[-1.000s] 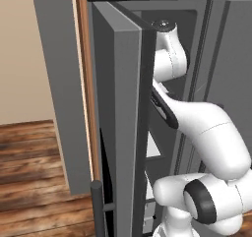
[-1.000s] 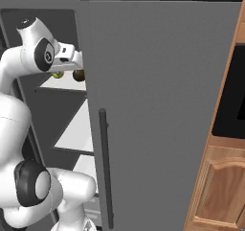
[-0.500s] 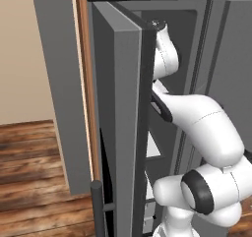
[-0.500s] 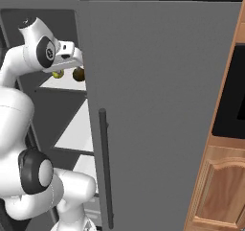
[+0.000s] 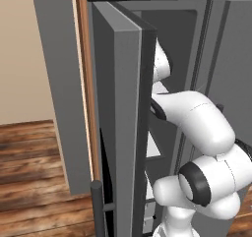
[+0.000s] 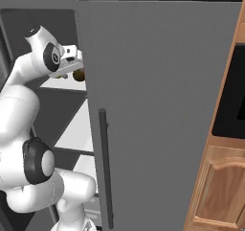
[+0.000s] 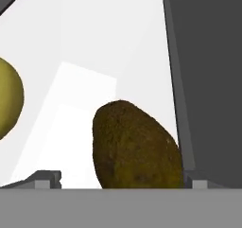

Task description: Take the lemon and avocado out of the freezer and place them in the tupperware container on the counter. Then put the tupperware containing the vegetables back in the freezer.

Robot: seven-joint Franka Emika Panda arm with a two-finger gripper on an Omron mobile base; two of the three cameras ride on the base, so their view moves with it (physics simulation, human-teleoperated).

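In the left base view, a reddish-brown wooden floor [image 5: 34,172] lies at the far left below a beige wall, and next to it stands the tall dark grey freezer [image 5: 64,83] with its thick grey door [image 5: 120,133] swung open edge-on; a dark bar handle [image 5: 98,206] rises at its foot, and white shelves show in the narrow gap behind the door, where the white arm [image 5: 197,128] reaches upward and inward. In the right base view the arm rises at the left into the open compartment, its hand at the level of an upper white shelf [image 6: 62,84], where the small dark brown-olive roundish avocado [image 6: 79,75] sits just beside the door's edge, right below the hand. To the right are the broad grey door front, its long dark handle [image 6: 105,167], then a light wooden cabinet [image 6: 220,187]. In the hand view the small yellow-green round lemon [image 7: 7,99] lies at the left edge on the white shelf, apart from the avocado [image 7: 137,149], which sits close up in the lower middle near the grey side wall. The gripper's [image 7: 120,185] jaws stand wide apart either side of the avocado, holding nothing.
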